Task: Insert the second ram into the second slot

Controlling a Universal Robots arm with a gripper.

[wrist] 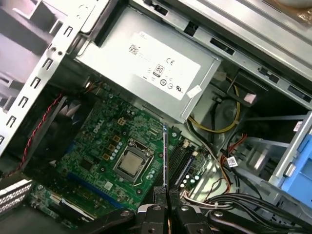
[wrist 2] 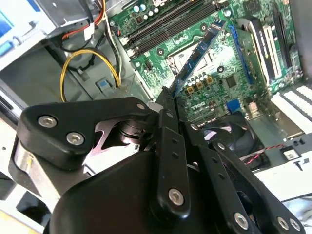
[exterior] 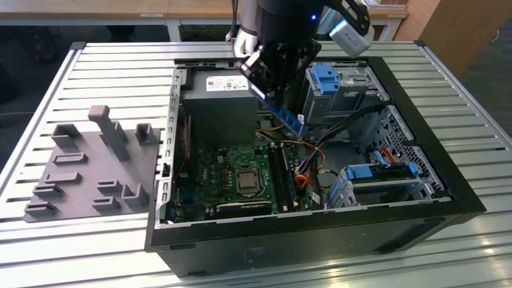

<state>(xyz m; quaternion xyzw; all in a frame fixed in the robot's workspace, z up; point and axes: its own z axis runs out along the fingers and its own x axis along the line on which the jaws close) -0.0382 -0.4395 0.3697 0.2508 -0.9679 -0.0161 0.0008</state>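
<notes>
My gripper [exterior: 268, 90] hangs over the open computer case [exterior: 240, 240] and is shut on the second ram [exterior: 282, 113], a thin blue stick that slants down toward the motherboard [exterior: 224, 174]. In the second wrist view the ram [wrist 2: 200, 51] juts out from the closed fingers [wrist 2: 168, 105] above the green board. The first wrist view shows the ram [wrist: 165, 153] edge-on, hanging just beside the dark memory slots [wrist: 179, 160], still above them. The slots [exterior: 280, 174] lie to the right of the processor socket [exterior: 244, 180]. I cannot tell which one is the second slot.
A grey power supply [exterior: 224, 90] sits in the case's far left corner. Blue drive-bay clips [exterior: 324, 78] and a lower bay [exterior: 384, 171] sit on the exterior view's right, with cables [exterior: 320, 153] between. A grey fixture plate [exterior: 88, 168] lies on the slatted table [exterior: 80, 240] at left.
</notes>
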